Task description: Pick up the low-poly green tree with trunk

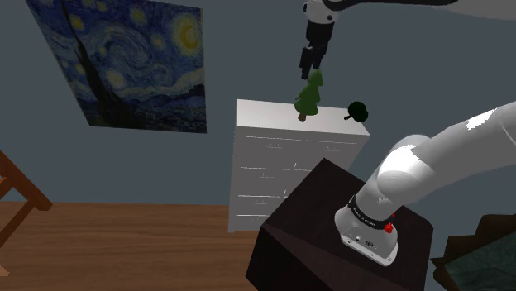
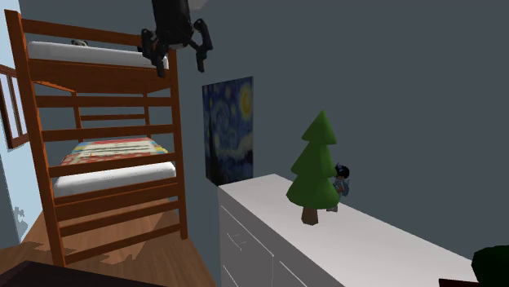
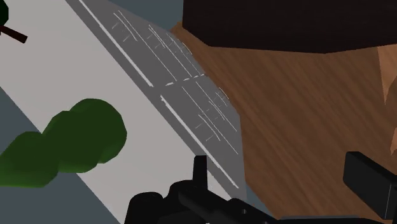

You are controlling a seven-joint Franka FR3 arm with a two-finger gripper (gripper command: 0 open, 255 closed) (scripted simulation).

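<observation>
Working across from the tree to the hand: the green tree stands upright on its short brown trunk on top of the white dresser; its long axis is vertical, tip up. The gripper hangs above it, the tree lying below the jaws and a little off their line. In the wrist view the foliage sits outside the gap, beyond the thinner of the two black fingers; these stand well apart with nothing between them, so I read the jaws as open. I judge they must shift sideways over the tip before descending. To the right of the tree is a small dark round tree, well apart. The wrist view hides the trunk; a small figure half behind the tree is hard to make out.
</observation>
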